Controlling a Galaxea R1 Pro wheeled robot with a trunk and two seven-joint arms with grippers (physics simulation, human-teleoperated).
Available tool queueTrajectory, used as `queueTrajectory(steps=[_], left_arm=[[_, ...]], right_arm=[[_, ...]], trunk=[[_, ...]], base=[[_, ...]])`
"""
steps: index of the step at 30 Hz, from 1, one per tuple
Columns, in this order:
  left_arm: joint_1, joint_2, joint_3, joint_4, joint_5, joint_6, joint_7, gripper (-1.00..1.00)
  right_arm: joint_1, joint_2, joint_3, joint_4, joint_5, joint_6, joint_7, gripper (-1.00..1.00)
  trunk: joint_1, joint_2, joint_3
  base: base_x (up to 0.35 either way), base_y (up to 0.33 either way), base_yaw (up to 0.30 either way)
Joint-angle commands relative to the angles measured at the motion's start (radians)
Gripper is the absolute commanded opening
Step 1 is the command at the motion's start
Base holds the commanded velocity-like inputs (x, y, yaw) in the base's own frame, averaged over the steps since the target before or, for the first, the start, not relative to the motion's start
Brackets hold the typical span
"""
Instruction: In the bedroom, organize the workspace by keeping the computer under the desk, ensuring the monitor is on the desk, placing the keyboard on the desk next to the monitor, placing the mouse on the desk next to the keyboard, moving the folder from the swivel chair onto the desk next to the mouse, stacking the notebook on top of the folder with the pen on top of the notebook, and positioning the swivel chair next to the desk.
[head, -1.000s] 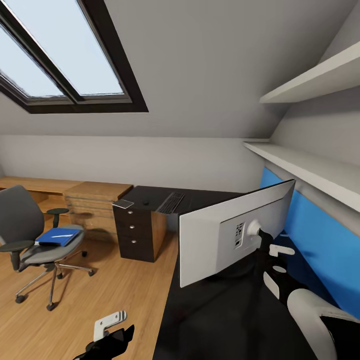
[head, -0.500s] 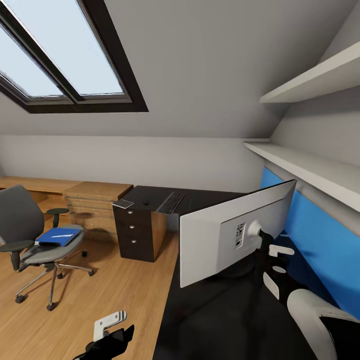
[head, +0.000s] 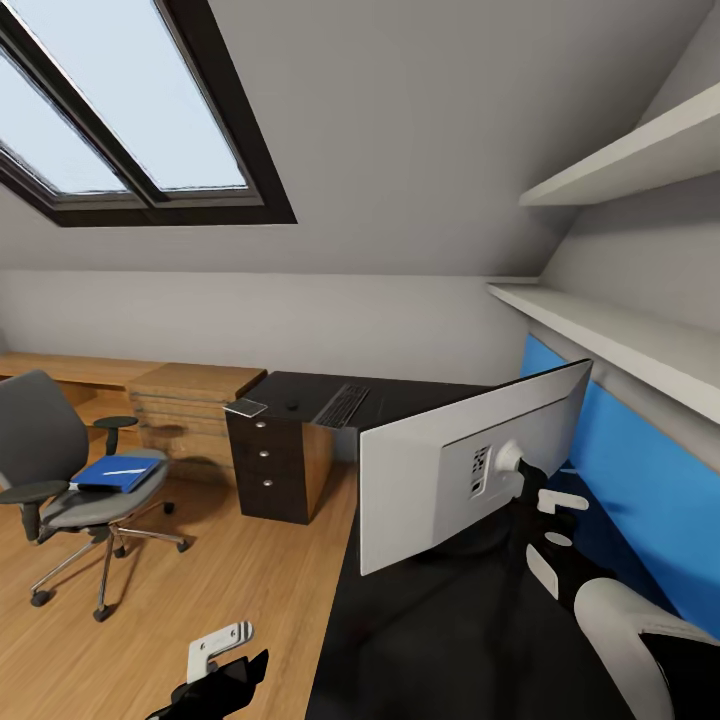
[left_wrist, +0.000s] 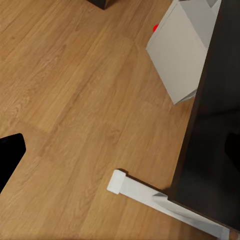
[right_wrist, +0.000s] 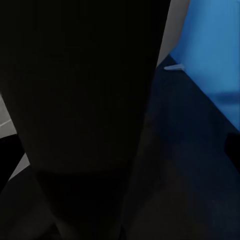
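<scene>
The monitor (head: 455, 480) stands on the black desk (head: 450, 630) with its pale back toward me. My right gripper (head: 550, 520) is at its black stand (right_wrist: 85, 115), open; a strip of desk shows between one finger (right_wrist: 233, 144) and the stand. My left gripper (head: 215, 665) hangs open over the wood floor beside the desk edge (left_wrist: 212, 125). The grey computer (left_wrist: 187, 52) sits under the desk. On the far desk wing lie the keyboard (head: 342, 405), mouse (head: 291, 405) and notebook (head: 246, 407). The blue folder (head: 118, 472), with the pen (head: 126, 469) on it, rests on the swivel chair (head: 55, 470).
A light wooden drawer cabinet (head: 190, 405) and low bench stand against the far wall beside the desk's dark drawer unit (head: 268, 465). Two white shelves (head: 610, 335) jut over the desk's right side above a blue panel. The desk's white leg foot (left_wrist: 150, 195) rests on the floor.
</scene>
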Motion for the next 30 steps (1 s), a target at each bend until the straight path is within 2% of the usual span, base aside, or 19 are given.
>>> queueTrajectory(steps=[1,11,20,30], left_arm=[[0.000,-0.001,0.001,-0.002,0.011,0.004,0.007,1.00],[0.000,-0.001,0.001,-0.002,0.011,0.004,0.007,1.00],[0.000,-0.001,0.002,-0.002,0.011,0.004,0.007,1.00],[0.000,0.000,0.001,-0.002,0.011,0.004,0.007,1.00]], right_arm=[[-0.001,0.000,-0.004,0.001,-0.002,-0.005,0.001,1.00],[-0.001,0.000,-0.003,0.002,-0.001,-0.005,0.001,1.00],[-0.001,0.000,-0.001,0.002,-0.001,-0.005,0.001,1.00],[-0.001,0.008,0.000,0.001,-0.003,-0.011,0.002,1.00]], trunk=[[0.000,-0.001,-0.001],[0.000,-0.001,-0.001],[0.000,-0.001,-0.001],[0.000,-0.001,-0.001]], base=[[-0.015,0.000,0.000],[-0.097,0.012,0.000],[-0.276,0.105,0.000],[-0.286,0.190,0.000]])
